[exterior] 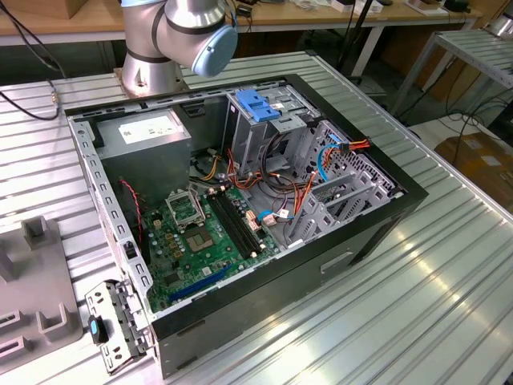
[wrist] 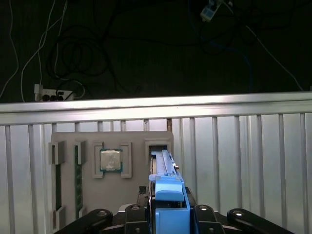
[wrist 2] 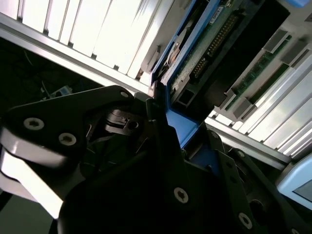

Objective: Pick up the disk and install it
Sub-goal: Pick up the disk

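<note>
gripper (wrist: 168, 207): clamped on the blue end rail of the disk (wrist: 162, 163), one finger each side
disk: on edge, far end at a slot in the grey tray (wrist: 87, 141)

Open computer case (exterior: 264, 321) on ribbed table (exterior: 417, 305)

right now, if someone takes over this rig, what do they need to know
The gripper is shut on the blue-railed end of the disk, as both wrist views show.
The disk stands on edge at its slot in the grey tray, beside the processor chip. I cannot tell whether it has lifted clear.
The computer case lies open in the exterior view.
Done: the grasp. Left: the install, as the disk is not yet in the case.
</note>
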`<action>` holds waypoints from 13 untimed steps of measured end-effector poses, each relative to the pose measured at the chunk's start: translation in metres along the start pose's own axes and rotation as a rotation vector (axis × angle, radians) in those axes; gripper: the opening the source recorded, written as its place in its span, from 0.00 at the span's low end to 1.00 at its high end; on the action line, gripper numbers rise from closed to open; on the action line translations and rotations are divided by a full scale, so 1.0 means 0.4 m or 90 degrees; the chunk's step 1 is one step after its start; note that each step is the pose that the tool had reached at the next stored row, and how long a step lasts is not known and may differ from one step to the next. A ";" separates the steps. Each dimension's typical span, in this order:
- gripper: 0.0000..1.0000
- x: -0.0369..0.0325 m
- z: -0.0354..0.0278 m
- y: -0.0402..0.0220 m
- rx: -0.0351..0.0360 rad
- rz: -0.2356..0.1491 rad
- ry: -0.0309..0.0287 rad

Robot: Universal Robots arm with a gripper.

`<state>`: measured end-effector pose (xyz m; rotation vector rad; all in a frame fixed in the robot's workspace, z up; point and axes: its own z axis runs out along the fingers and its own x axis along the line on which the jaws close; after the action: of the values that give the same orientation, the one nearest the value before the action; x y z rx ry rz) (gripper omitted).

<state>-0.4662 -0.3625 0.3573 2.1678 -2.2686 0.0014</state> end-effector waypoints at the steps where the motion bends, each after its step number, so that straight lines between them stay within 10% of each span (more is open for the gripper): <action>1: 0.37 0.000 -0.005 0.000 0.0000 0.000 0.0000; 13: 0.37 0.000 -0.045 0.000 0.0000 0.000 0.0000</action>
<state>-0.4663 -0.3625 0.3752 2.1679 -2.2687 0.0014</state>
